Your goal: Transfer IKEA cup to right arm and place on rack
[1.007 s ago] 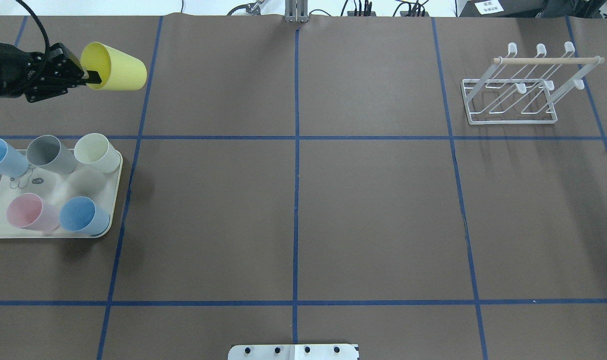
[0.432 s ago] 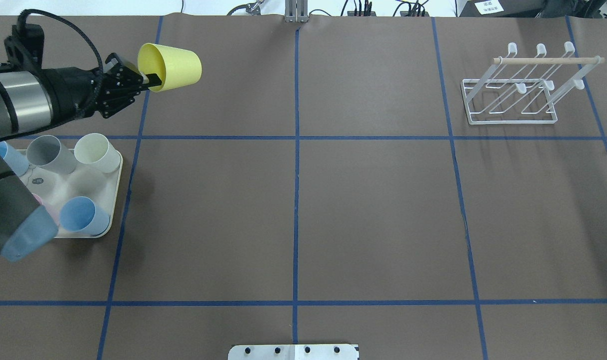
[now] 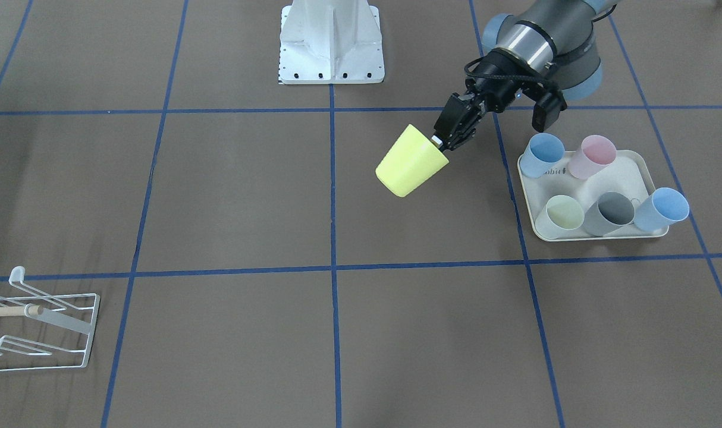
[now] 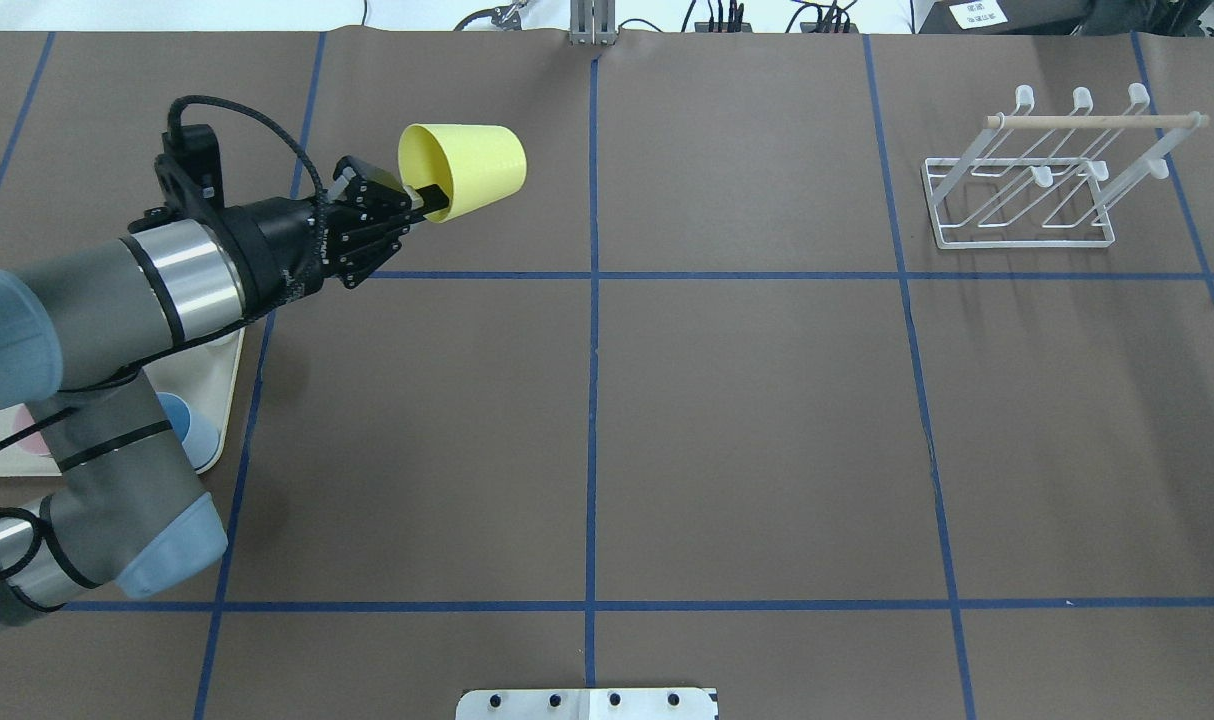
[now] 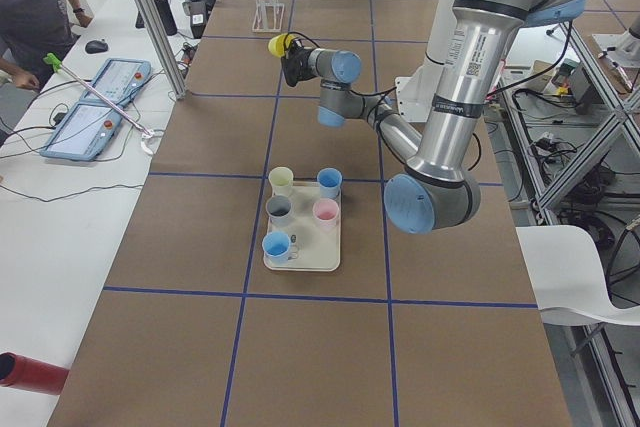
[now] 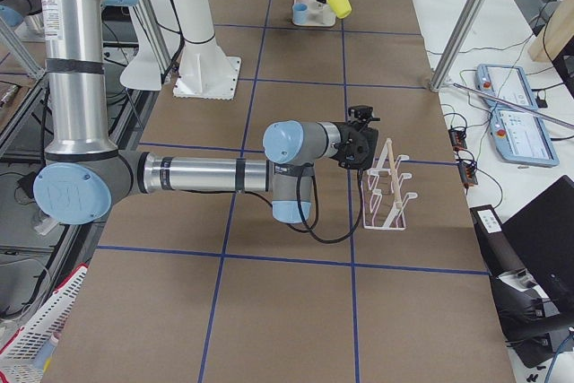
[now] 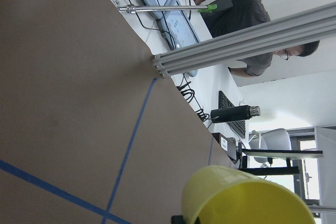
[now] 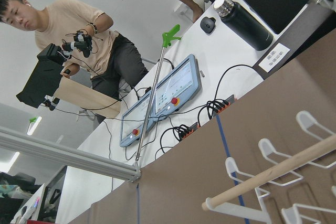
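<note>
Overhead exterior view had the left arm (image 4: 167,290) reaching in from the frame's left. Its left tool (image 4: 429,197) was clenched on the rim of the yellow IKEA cup (image 4: 472,170), one finger inside the mouth and one outside. The cup hung on its side above the upper middle-left of the frame. The right tool (image 6: 363,145) was out of that frame, just beside the rack (image 4: 967,160), well apart from the cup. Whether it was released or clenched could not be told.

The likely trouble lay in the hand-over. A pinch on a thin rim left the cup free to swing or slip if the right tool nudged it, or if the left let go early, and it would then drop and roll. A crooked regrasp would also make seating it on a prong hard.

The worktop (image 4: 747,420) was brown paper ruled with blue tape. A cream tray (image 3: 628,178) carried five other cups (image 3: 612,212). Beyond the worktop's edge, people (image 8: 79,30) were near control tablets (image 8: 163,95).
</note>
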Robot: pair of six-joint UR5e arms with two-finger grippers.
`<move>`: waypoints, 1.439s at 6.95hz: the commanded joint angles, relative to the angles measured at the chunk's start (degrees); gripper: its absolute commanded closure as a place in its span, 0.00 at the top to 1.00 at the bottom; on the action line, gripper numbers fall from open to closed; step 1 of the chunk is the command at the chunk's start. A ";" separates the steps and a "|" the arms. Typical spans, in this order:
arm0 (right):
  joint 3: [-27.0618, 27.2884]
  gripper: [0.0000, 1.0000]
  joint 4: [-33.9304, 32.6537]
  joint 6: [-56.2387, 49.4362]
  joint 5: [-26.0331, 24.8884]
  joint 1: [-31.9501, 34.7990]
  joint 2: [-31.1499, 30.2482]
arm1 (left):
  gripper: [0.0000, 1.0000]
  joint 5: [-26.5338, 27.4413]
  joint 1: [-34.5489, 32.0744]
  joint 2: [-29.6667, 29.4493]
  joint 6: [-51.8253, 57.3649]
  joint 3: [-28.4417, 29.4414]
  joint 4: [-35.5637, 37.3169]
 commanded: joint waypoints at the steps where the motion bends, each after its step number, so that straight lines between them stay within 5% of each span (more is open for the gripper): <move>1: 1.36 0.99 2.68 4.64 -0.11 -2.17 0.39 | 0.00 1.74 3.33 -5.84 -0.76 1.44 -0.48; 4: 5.92 0.99 2.68 8.13 -1.85 -4.80 0.48 | 0.00 10.01 8.26 -11.48 -0.58 8.73 -8.55; 10: 13.84 0.99 2.59 18.95 -18.99 -19.65 0.92 | 0.00 15.11 12.39 -19.49 -0.67 13.76 -11.81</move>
